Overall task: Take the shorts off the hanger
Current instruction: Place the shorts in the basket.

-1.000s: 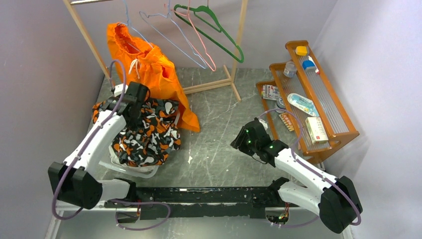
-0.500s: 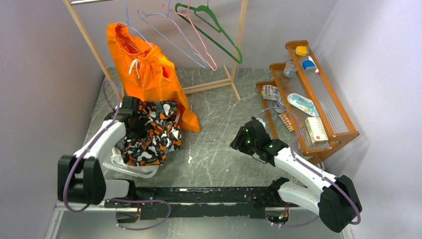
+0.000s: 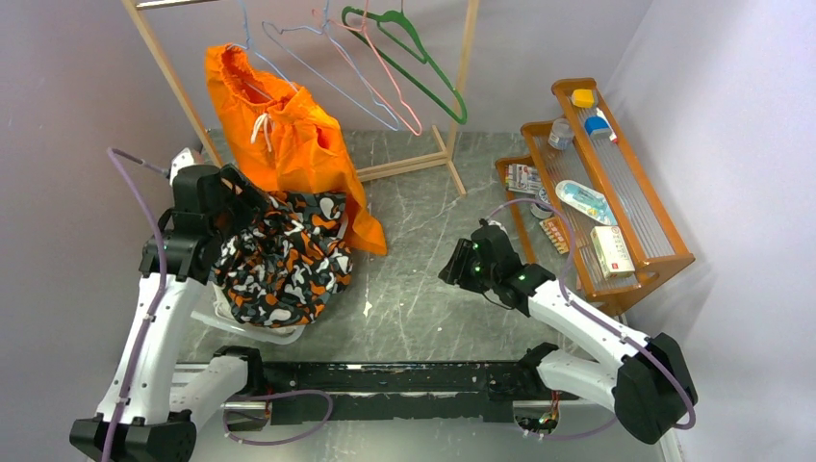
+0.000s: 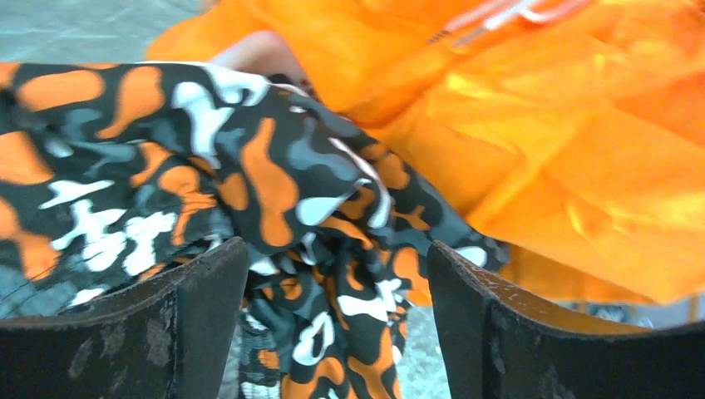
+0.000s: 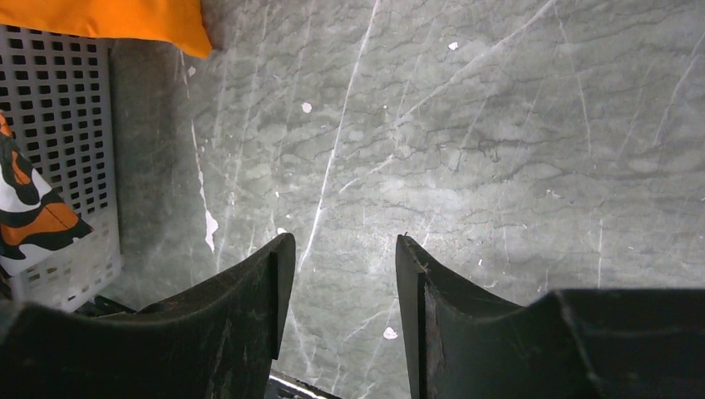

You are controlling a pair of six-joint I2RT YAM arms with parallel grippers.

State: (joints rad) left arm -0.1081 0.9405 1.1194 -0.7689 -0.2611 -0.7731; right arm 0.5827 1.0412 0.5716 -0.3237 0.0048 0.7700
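Note:
The bright orange shorts (image 3: 289, 144) hang from a thin wire hanger (image 3: 262, 60) at the left end of the wooden rack, their hem trailing onto the table. In the left wrist view the shorts (image 4: 540, 150) fill the upper right. My left gripper (image 3: 231, 202) is open just below the shorts' left side, and over a black, orange and white patterned garment (image 3: 284, 260). A fold of that garment (image 4: 249, 191) lies loose between the spread fingers of the left gripper (image 4: 332, 258). My right gripper (image 3: 460, 265) (image 5: 345, 249) is open over bare table, holding nothing.
The patterned garment is heaped in a white perforated basket (image 3: 245, 325) (image 5: 58, 125) at the left. Empty hangers, one green (image 3: 414, 58), hang on the rack (image 3: 464, 77). A wooden shelf (image 3: 664, 252) with small items stands at the right.
My left gripper has opened and let go of the patterned garment, which settled on the basket. The left arm rose and turned its gripper. The right arm has barely moved.

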